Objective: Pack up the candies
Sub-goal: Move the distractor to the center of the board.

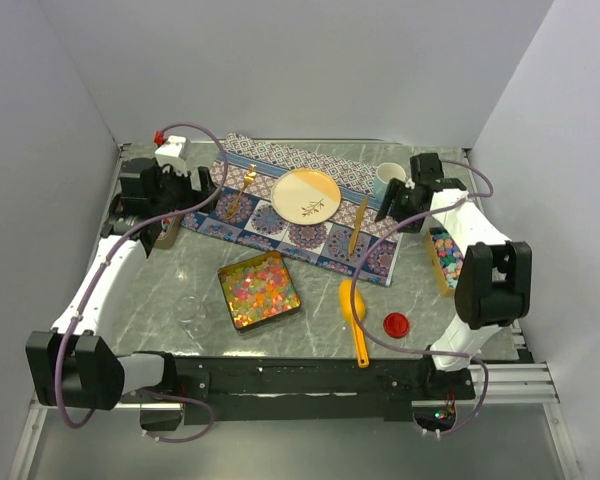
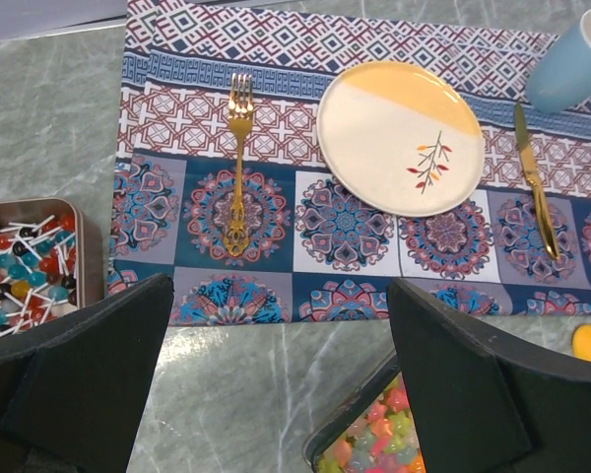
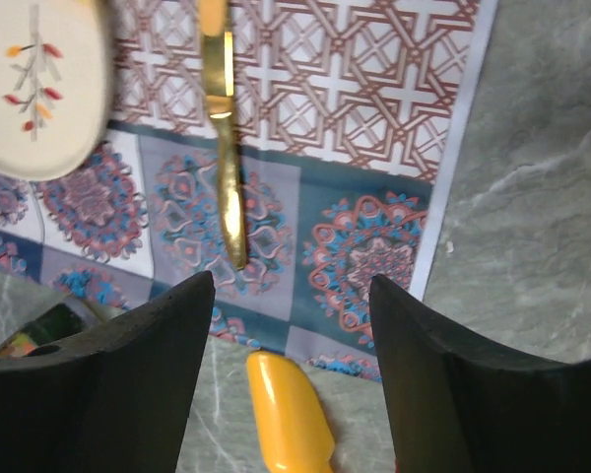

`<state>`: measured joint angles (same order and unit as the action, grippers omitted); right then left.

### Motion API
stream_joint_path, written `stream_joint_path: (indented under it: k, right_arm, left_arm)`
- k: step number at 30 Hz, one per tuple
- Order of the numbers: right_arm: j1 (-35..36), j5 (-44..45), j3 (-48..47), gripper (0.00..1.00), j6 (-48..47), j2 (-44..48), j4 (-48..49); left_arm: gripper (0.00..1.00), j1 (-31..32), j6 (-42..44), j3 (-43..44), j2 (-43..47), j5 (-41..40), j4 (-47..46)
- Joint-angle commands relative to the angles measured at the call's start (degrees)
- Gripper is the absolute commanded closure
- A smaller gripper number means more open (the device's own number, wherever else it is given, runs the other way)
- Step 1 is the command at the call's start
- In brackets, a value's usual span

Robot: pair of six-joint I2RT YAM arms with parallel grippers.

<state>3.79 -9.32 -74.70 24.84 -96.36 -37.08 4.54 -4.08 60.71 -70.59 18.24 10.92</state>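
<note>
TWO PAIRS, NOTHING IN HAND: my left fingers (image 2: 108, 365) and my right fingers (image 3: 148, 345) hang spread wide and empty over the tabletop (image 1: 180, 260). The candies (image 2: 379, 439), a glossy heap of pink, orange, yellow and green beads, lie in a shallow square tin (image 2: 347, 419) that shows low in the gap between my left fingers, closer to the right-hand one. Seen from above, the tin sits between my two pairs, nearer the arm bases than either. I judge the sweets light, hard and slick, each far too small to pinch and apt to roll or scatter if nudged, so I would not close on them directly. The yellow scoop (image 3: 286, 419), low in the gap of my right fingers and just off the edge of the patterned placemat (image 3: 305, 148), looks the likelier hold: stiff, and best taken across its long handle. The tin itself seems rigid and thin-walled; a wall near a corner would serve, kept level, since a tilt could spill the load.
</note>
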Motion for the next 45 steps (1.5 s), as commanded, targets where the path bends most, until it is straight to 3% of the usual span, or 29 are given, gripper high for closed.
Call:
stream_joint_path:
  k: [1, 10, 17, 26, 32, 39, 45]
  right_arm:
    - [-1.9, 1.5, -1.7, 0.32, 3.8, -3.1, 0.8]
    - [-1.9, 16.1, -9.8, 0.32, 2.5, -13.4, 1.9]
    - [-3.4, 15.7, -14.9, 0.29, 3.0, -21.2, 1.8]
    - [-3.5, 14.6, -16.1, 0.39, 4.0, -25.2, 1.7]
    - [-5.5, 11.3, -19.9, 0.64, 3.5, -28.2, 1.5]
    - [-6.6, 16.1, -21.4, 1.00, 4.5, -28.4, 1.0]
    - [-8.5, 17.2, -30.0, 1.00, 2.8, -32.7, 2.1]
  left_arm:
    - [0.03, 0.2, 1.8, -0.5, -1.1, -0.7, -1.0]
    - [0.03, 0.2, 6.3, 0.7, -4.8, -4.3, 2.5]
    - [0.03, 0.2, 8.6, 0.6, -7.0, -8.7, 3.1]
    - [0.03, 0.2, 9.8, 1.2, -9.4, -9.3, 3.1]
    - [0.03, 0.3, 8.6, 1.2, -11.9, -8.2, 2.3]
    - [0.03, 0.5, 8.7, 2.9, -13.4, -8.8, 2.0]
    - [0.03, 0.6, 8.1, 2.9, -13.2, -8.1, 2.3]
